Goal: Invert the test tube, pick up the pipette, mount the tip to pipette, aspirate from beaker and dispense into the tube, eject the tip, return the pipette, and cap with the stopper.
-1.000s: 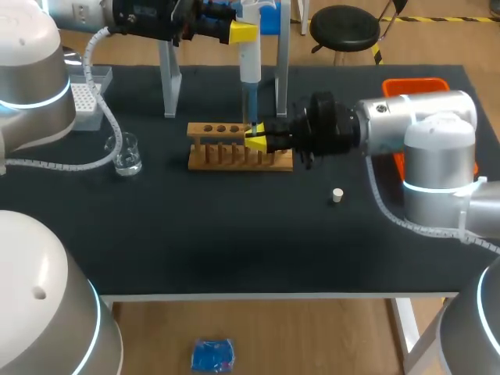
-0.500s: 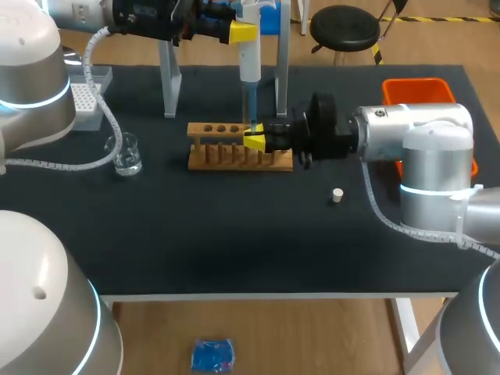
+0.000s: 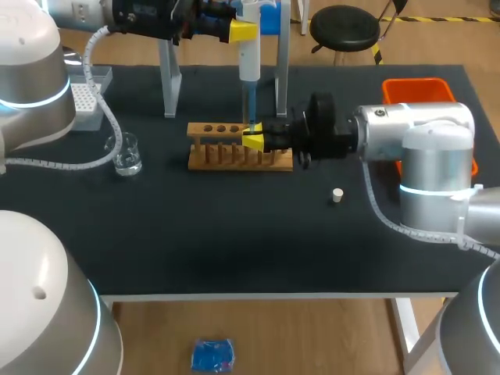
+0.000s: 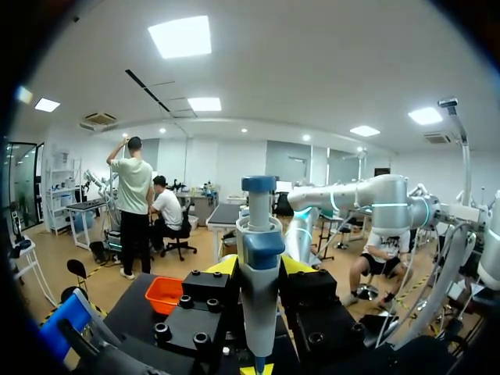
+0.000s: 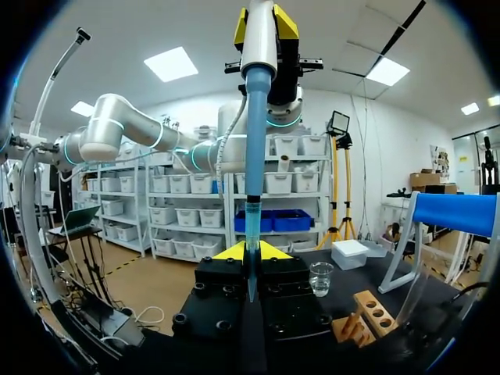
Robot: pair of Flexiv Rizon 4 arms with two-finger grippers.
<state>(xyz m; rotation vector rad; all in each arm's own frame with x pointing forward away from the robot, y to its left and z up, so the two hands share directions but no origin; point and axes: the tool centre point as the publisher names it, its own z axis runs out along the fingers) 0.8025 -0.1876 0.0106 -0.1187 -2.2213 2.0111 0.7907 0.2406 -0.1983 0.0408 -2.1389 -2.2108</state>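
Yellow-tipped right end effector (image 3: pixel 254 139) (gripping test tube (image 5: pixel 251 269)) edged left.

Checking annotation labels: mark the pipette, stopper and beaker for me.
pipette (image 3: pixel 249 61), head view, on its white body.
stopper (image 3: pixel 337 195), head view, on its top.
beaker (image 3: pixel 126 156), head view, on its glass wall.

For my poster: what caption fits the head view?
Left gripper holds the pipette tip-down at the right gripper, by the wooden rack.

- Pipette (image 3: pixel 249 58): its top, above the rack (image 3: pixel 238 148), is cut off by the head view's edge.
- Test tube (image 5: pixel 251 223) in the right tool (image 3: pixel 254 138), at the rack's right end: too small to tell from above.
- Orange bin (image 3: pixel 414 87), right of the rack: partly hidden by the right arm (image 3: pixel 406 137).
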